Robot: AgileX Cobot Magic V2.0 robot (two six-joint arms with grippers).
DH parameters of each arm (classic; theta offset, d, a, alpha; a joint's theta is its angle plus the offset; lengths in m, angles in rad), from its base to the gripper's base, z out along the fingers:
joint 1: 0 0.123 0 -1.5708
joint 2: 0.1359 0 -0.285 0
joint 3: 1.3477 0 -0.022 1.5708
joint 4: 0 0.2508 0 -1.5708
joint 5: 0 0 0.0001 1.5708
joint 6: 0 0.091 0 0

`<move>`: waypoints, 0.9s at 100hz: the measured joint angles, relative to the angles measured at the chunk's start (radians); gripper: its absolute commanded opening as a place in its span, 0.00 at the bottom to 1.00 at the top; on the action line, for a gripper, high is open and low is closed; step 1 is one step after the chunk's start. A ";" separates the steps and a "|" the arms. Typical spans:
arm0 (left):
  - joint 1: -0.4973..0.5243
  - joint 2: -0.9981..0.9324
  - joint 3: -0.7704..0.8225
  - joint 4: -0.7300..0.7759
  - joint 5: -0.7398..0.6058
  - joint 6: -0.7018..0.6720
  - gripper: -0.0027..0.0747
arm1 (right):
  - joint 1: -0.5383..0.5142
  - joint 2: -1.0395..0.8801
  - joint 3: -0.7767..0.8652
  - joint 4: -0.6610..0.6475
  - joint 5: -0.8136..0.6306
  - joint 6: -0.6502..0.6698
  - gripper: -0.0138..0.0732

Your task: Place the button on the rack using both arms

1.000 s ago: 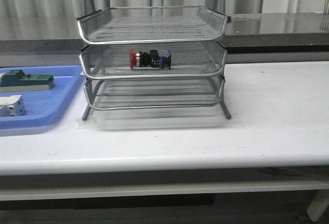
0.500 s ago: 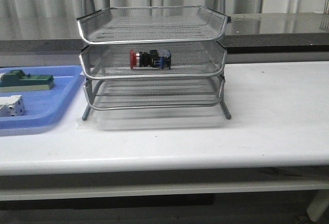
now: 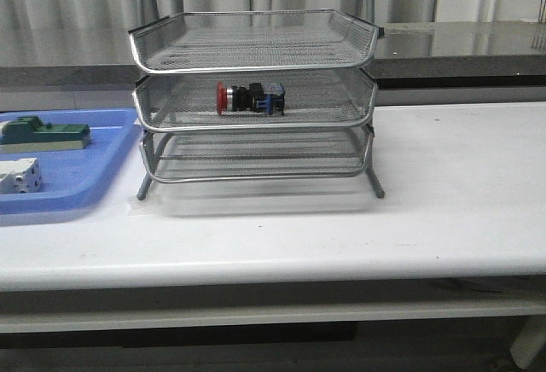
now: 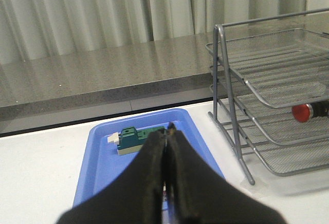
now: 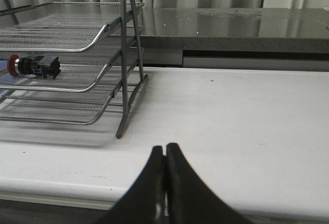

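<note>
The button [image 3: 249,98], with red cap, silver collar and black-and-blue body, lies on its side in the middle tray of the silver wire rack [image 3: 253,48]. It also shows in the right wrist view [image 5: 32,64] and its red cap in the left wrist view [image 4: 302,112]. My left gripper [image 4: 166,131] is shut and empty, above the blue tray [image 4: 103,154]. My right gripper [image 5: 165,149] is shut and empty, over the table's front edge, right of the rack [image 5: 77,47]. Neither gripper shows in the front view.
A flat blue tray [image 3: 94,176] at the table's left holds a green block [image 3: 43,134] and a white block [image 3: 19,176]. The green block also shows in the left wrist view [image 4: 134,137]. A grey counter [image 3: 461,43] runs behind the white table [image 3: 461,184].
</note>
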 measured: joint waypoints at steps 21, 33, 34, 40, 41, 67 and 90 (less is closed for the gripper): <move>0.000 -0.063 0.086 0.130 -0.009 -0.117 0.01 | 0.000 0.000 0.000 0.000 0.000 0.000 0.09; 0.000 -0.134 0.155 0.204 -0.030 -0.222 0.01 | 0.000 0.000 0.000 0.000 -0.001 0.000 0.09; 0.000 -0.143 0.163 0.207 -0.032 -0.226 0.01 | 0.000 0.000 0.000 0.000 -0.001 0.000 0.09; 0.000 -0.177 0.195 0.219 -0.036 -0.246 0.01 | 0.000 0.000 0.000 0.000 -0.001 0.000 0.09; 0.000 -0.186 0.202 0.219 -0.036 -0.248 0.01 | 0.000 0.000 0.000 0.000 -0.001 0.000 0.09; 0.000 -0.229 0.288 0.278 -0.066 -0.373 0.01 | 0.000 0.000 0.000 0.000 -0.002 0.000 0.09; 0.000 -0.229 0.288 0.311 -0.157 -0.427 0.01 | -0.002 0.000 0.000 0.000 -0.002 0.000 0.09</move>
